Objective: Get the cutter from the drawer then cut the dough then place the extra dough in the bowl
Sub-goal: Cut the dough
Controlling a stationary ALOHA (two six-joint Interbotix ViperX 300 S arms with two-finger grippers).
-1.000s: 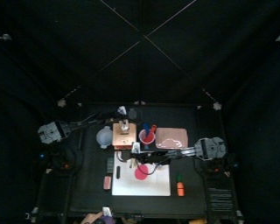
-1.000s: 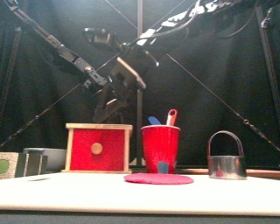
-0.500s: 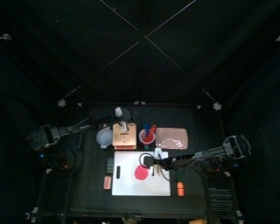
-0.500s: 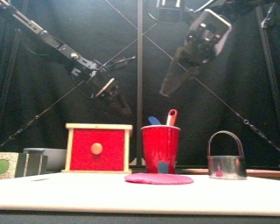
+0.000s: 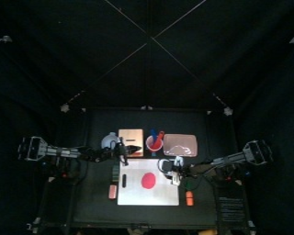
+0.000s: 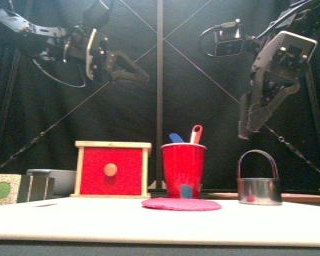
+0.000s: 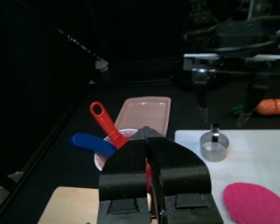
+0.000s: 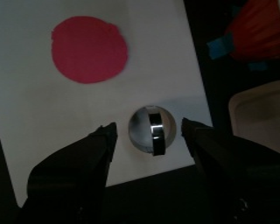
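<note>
orange toy (image 5: 187, 195): 1, on the worktop (image 5: 93, 179) just right of the board's front corner.
small pink item (image 5: 111, 191): 1, left of the board's front corner. Can't tell what it is.
board (image 5: 129, 170): 1, white, flat at the worktop's front middle.
dough (image 6: 180, 204): 1 pink disc, uncut, flat on the board, nothing touching it.
cutter (image 8: 152, 129): 1, upright on the board near its back right corner, wire handle up. Right of the dough and apart from it. Not in the box.
right gripper (image 8: 150, 128): fingers (image 8: 102, 133) wide apart, hanging above the cutter, one on each side of it in the wrist view. No contact; the front view shows the gripper well above the handle.
cup (image 6: 184, 170): 1, red, just behind the board.
knives: 2 in the cup, 1 blue knife (image 6: 176, 138) and 1 red knife (image 6: 195, 133).
box (image 6: 112, 170): 1, wooden, red drawer front facing forward, left of the cup.
bowl (image 6: 43, 184): 1, grey, just left of the box.
green toy (image 6: 3, 187): 1, left of the bowl, at the front view's edge.
left gripper (image 7: 149, 147): fingers pressed together, holding nothing, up in the air over the box and bowl side.
tray (image 7: 149, 109): 1, pink, right of the cup.
</note>
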